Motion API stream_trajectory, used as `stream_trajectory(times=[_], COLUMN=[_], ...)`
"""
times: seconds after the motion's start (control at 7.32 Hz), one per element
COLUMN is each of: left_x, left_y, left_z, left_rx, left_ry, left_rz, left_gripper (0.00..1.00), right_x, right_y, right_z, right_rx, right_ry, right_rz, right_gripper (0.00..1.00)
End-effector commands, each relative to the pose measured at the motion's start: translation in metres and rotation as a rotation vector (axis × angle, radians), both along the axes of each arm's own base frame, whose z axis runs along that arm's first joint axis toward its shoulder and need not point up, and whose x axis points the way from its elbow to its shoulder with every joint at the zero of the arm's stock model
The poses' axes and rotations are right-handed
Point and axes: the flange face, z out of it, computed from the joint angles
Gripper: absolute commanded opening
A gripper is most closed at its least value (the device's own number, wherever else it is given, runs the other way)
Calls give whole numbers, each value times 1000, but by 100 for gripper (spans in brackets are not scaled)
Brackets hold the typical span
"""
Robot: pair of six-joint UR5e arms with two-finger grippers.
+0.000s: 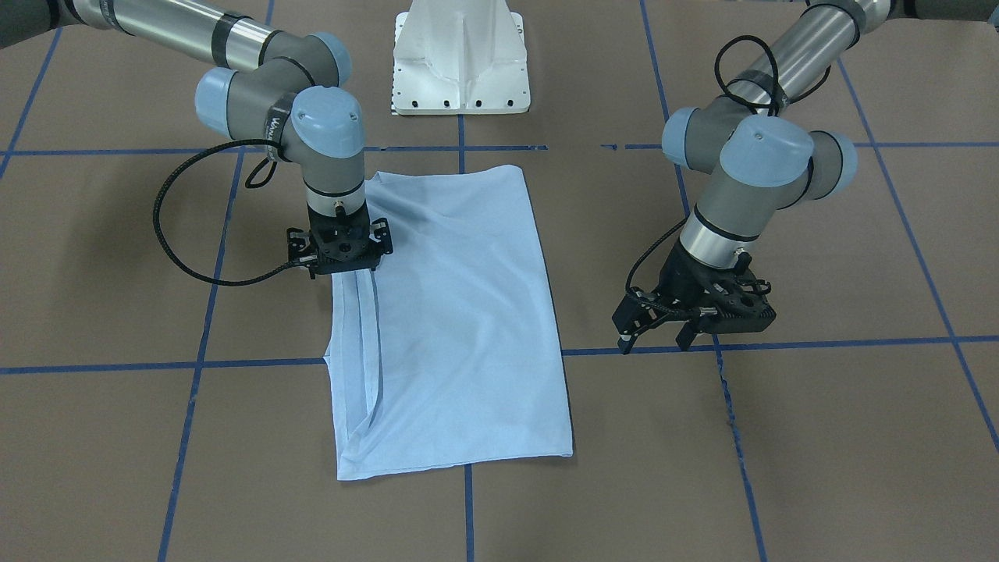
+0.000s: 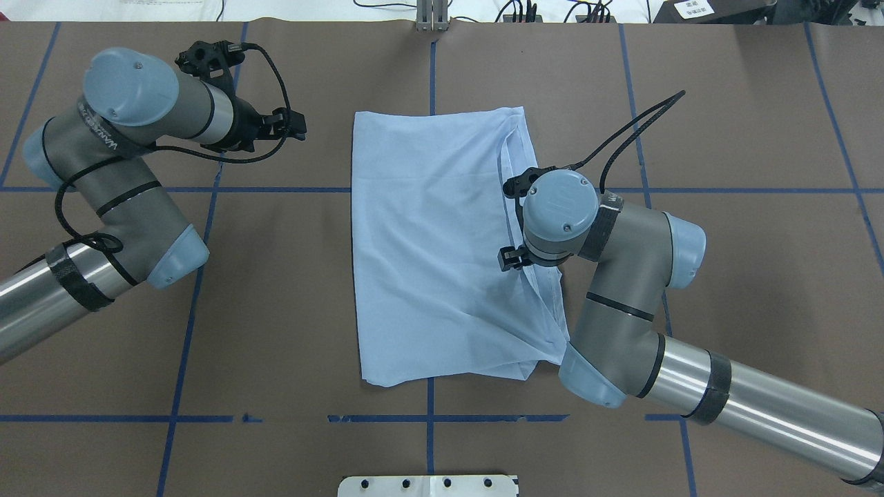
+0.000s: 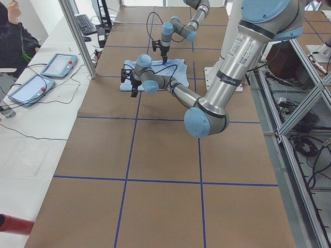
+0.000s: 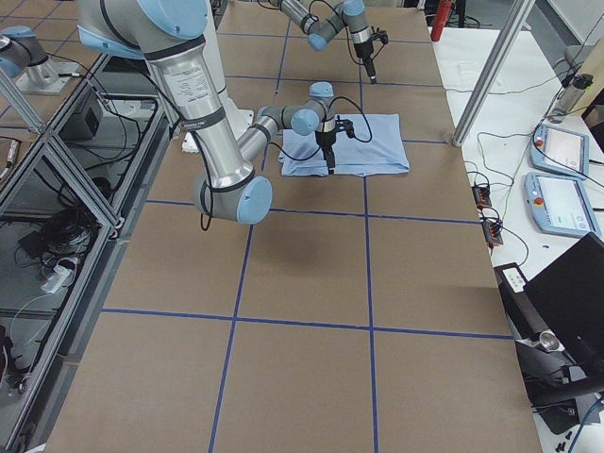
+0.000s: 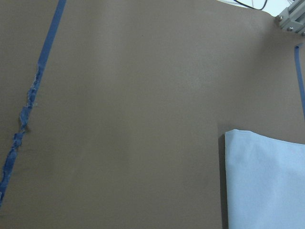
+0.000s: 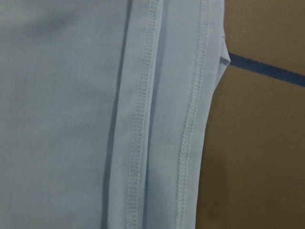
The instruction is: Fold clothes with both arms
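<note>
One light blue short-sleeved T-shirt [image 1: 468, 312] to log: folded to a rough rectangle and lying flat at frame centre in the front-facing view, on the brown paper-covered table [image 1: 819, 437] with its blue tape grid [image 1: 858, 341]. Noted stitched double hems [image 1: 360, 343] along the cloth's left edge there, running top to bottom. Confirmed them close up in the right wrist view, next to bare brown tabletop at the right of that frame.

Located the black two-finger right gripper [image 1: 343, 257] left of centre, pointing straight down onto that hemmed edge in the upper half of the cloth. Wide open, with nothing gripped. Not pinching the hem, despite creases fanning from that spot toward the upper right.

Located the black two-finger left gripper [image 1: 655, 342] right of centre, well apart from the shirt, tilted down just above a tape line. Read as wide open and empty, with fingers [image 1: 624, 332] clearly spread.

Logged the left wrist view as mostly bare table, plus a shirt corner at lower right.

Marked the white flared pedestal base [image 1: 460, 62] at top centre.
</note>
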Motion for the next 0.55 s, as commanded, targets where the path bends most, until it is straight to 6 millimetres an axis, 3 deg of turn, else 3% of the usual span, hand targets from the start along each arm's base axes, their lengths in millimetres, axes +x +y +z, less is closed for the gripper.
stream_trajectory(times=[0.0, 0.27, 0.41], left_x=[0, 1, 2], left_y=[0, -1, 0], left_z=[-1, -6, -6], left_rx=[1, 4, 4], left_ry=[1, 7, 7], left_rz=[0, 1, 2], left_gripper=[100, 100, 100], right_x=[0, 20, 40], right_y=[-1, -21, -40], right_z=[5, 13, 17], right_rx=[-1, 15, 20], right_ry=[11, 30, 33], right_rz=[-6, -12, -20], right_gripper=[100, 100, 100])
